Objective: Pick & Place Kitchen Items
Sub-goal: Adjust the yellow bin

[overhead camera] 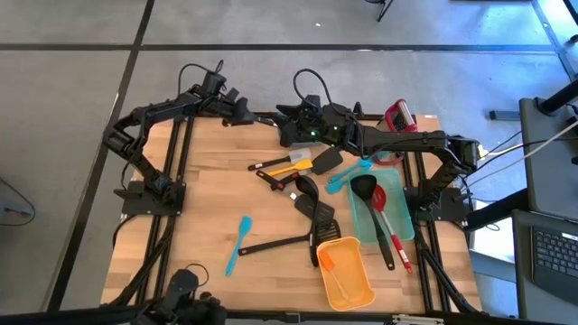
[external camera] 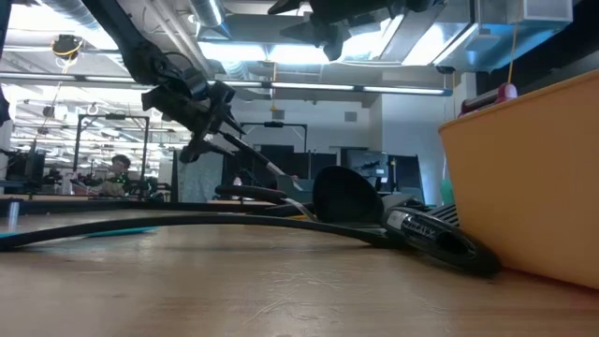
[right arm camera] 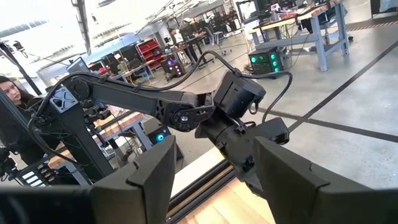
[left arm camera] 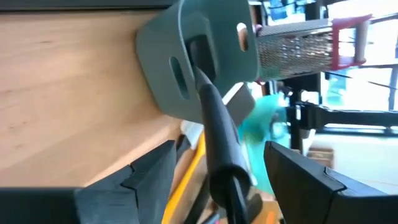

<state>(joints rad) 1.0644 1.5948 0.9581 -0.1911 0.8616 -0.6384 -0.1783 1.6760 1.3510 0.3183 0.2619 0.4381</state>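
A grey slotted turner [left arm camera: 186,59] with a black handle [left arm camera: 217,124] runs out from my left gripper [left arm camera: 219,146] along the table's far edge. The gripper is open; its fingers stand on either side of the handle with a gap on each side. In the low view the handle [external camera: 257,164] slants down from that gripper [external camera: 208,131]. From above, the left gripper [overhead camera: 251,116] is at the far edge and my right arm hides the turner. My right gripper [overhead camera: 287,125] hovers level, facing it, open [right arm camera: 214,149] and empty. More kitchen items [overhead camera: 302,181] lie mid-table.
An orange bin [overhead camera: 345,271] stands at the near right. Beside it, a clear teal tray [overhead camera: 402,226] holds a black ladle and a red spoon. A teal spatula [overhead camera: 239,242] lies alone at the near left. A red-framed grater [overhead camera: 398,116] stands at the far right.
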